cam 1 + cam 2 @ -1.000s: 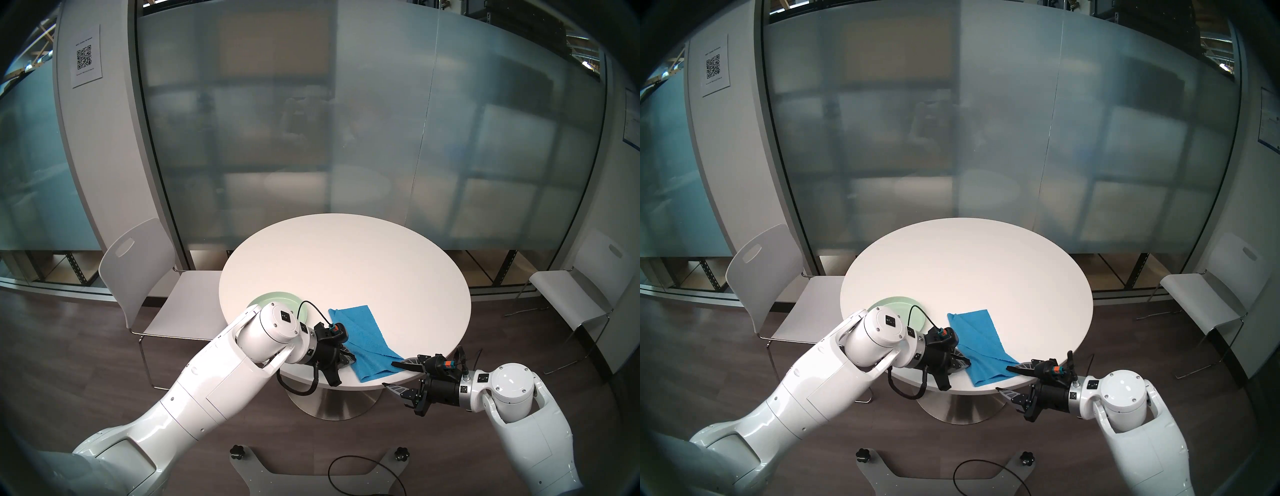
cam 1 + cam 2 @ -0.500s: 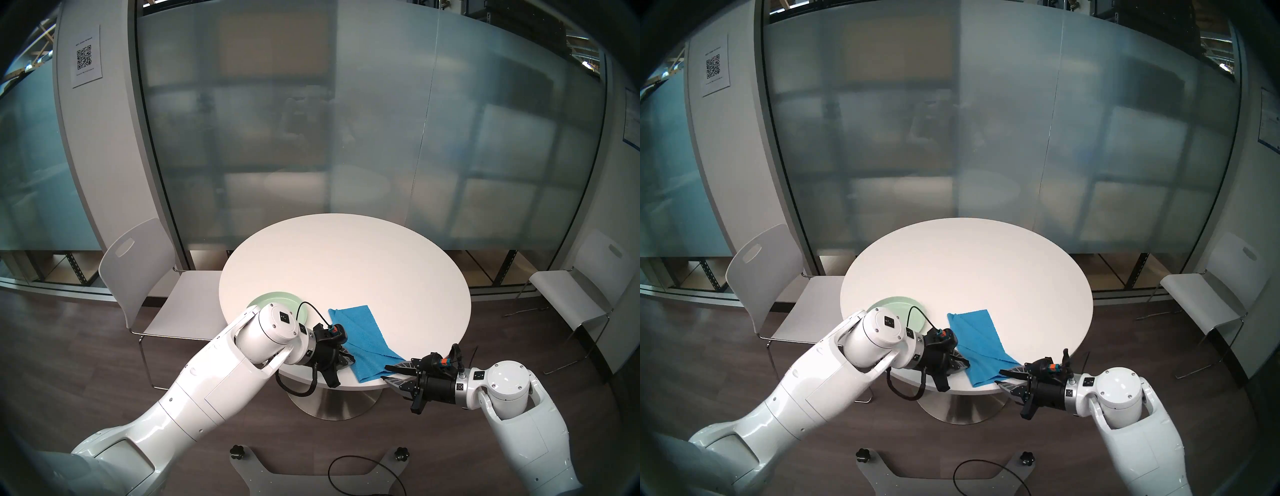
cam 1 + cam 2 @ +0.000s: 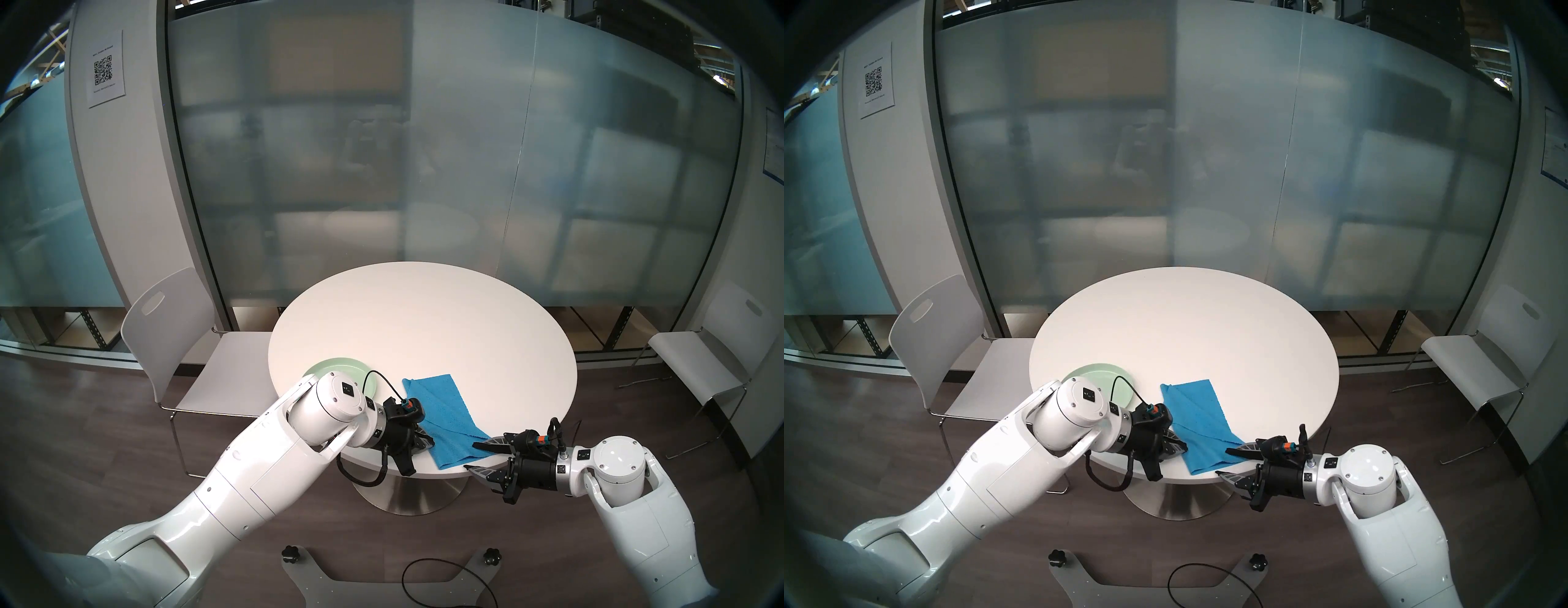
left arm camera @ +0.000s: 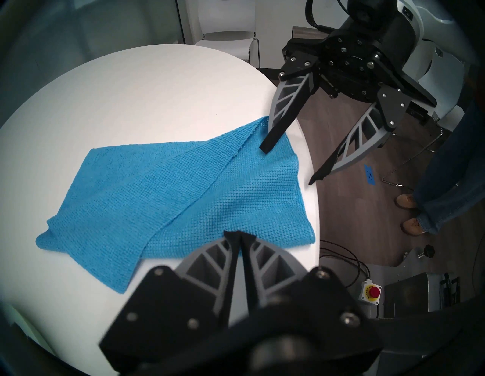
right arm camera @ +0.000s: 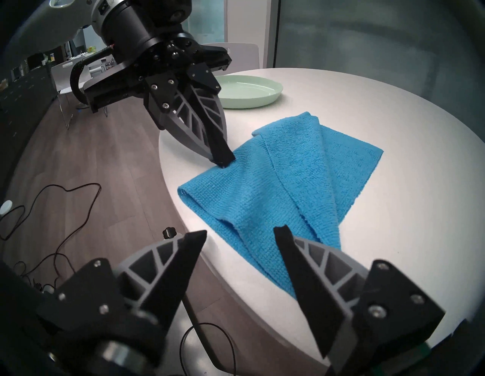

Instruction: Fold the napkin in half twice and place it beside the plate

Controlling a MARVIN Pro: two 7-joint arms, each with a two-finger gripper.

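The blue napkin (image 3: 445, 420) (image 3: 1202, 420) lies folded in a long band near the round table's front edge, one layer lapping the other. My left gripper (image 3: 430, 441) (image 4: 237, 235) is shut on the napkin's left edge (image 5: 288, 178). My right gripper (image 3: 471, 457) (image 5: 240, 231) stands open at the napkin's right corner (image 4: 183, 189). Its upper finger rests over the cloth and its lower finger hangs beside the table's rim. The mint-green plate (image 3: 339, 367) (image 5: 249, 92) sits to the left, partly hidden behind my left arm.
The white table (image 3: 424, 322) has bare surface behind the napkin. White chairs stand at the left (image 3: 182, 339) and right (image 3: 695, 361). A person's legs (image 4: 441, 183), a red stop button (image 4: 371, 291) and loose cables are on the floor.
My right gripper has stayed at the napkin's corner. Its jaws narrowed half a second ago and have spread again. The left gripper and the napkin have stayed put.
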